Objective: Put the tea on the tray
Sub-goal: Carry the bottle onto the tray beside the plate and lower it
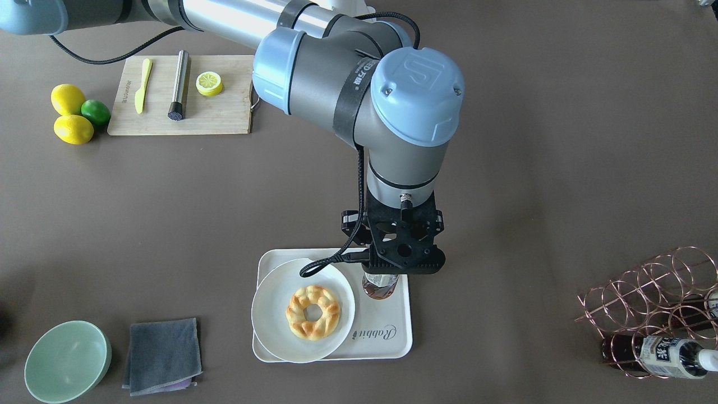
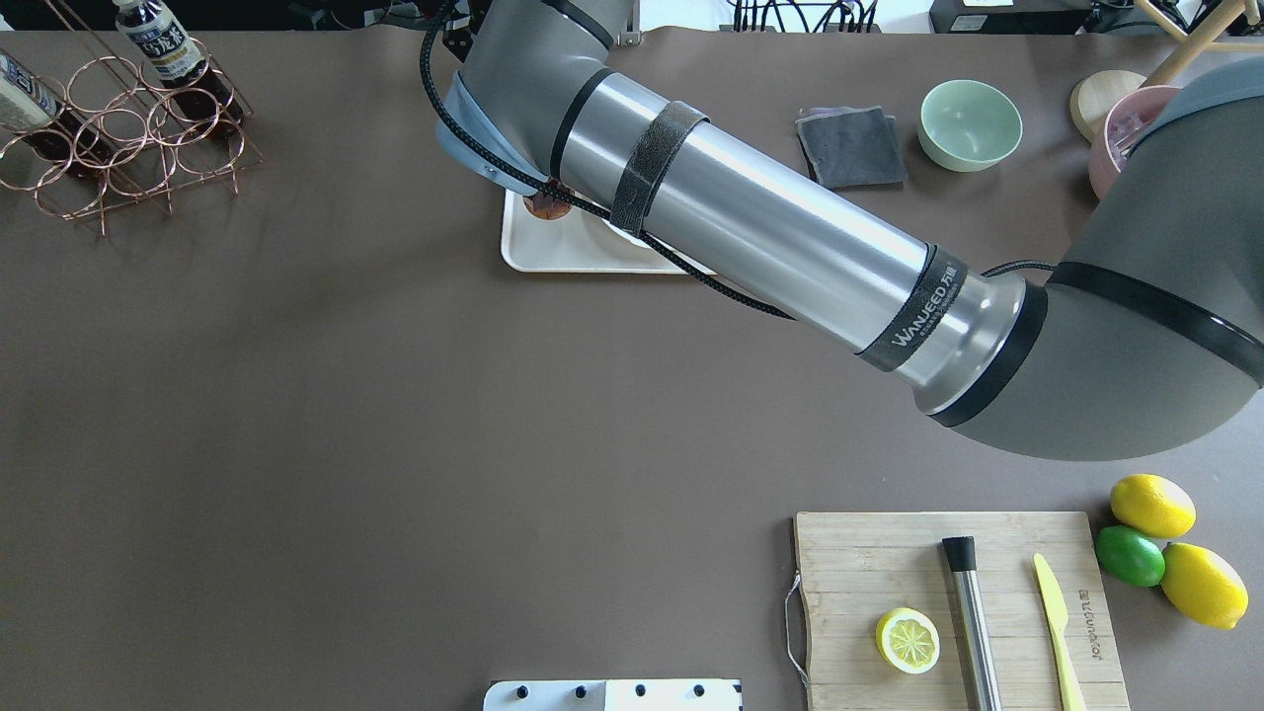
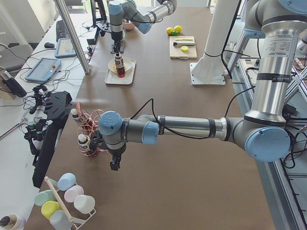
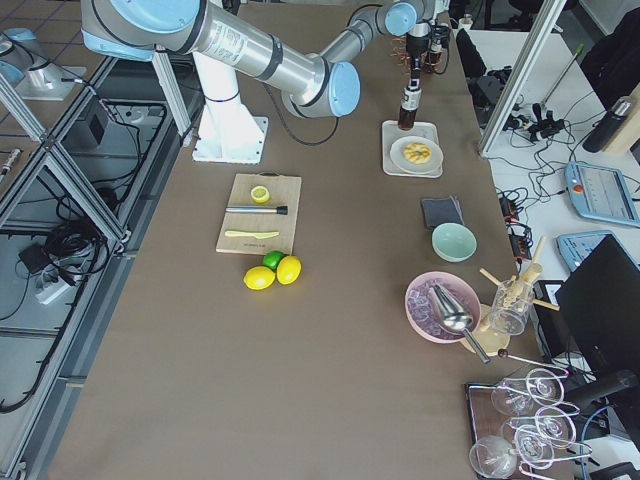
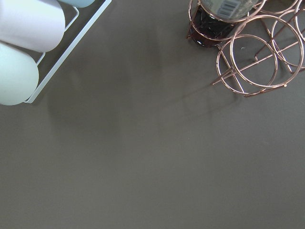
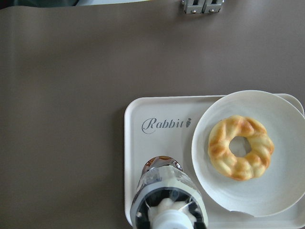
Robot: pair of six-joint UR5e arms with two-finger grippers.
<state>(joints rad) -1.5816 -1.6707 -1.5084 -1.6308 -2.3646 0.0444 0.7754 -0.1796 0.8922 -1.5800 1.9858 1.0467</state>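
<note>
right gripper (image 1: 395, 261) directly above the tea bottle (image 1: 380, 287), which it holds upright over the 1 free strip of the tray (image 1: 387, 342), just beside the plate (image 1: 268, 314) carrying the ring bun (image 1: 313, 312). the bottle is held over that strip, as i read it, because the plate fills the rest of the tray. a hold from above at the cap would keep it vertical and the wrist off the plate.

the black mount hides the fingers from the front, and the right wrist camera shows only cap, shoulder and the tray below. so i cannot tell just where the fingers clamp the bottle, or how close the base is to the tray. only the 2 side views show the bottle at full height.

the left gripper (image 3: 114, 164) shows only from the table's left end, pointing down near the wire rack (image 3: 88, 127). its fingers' state cannot be told.
</note>
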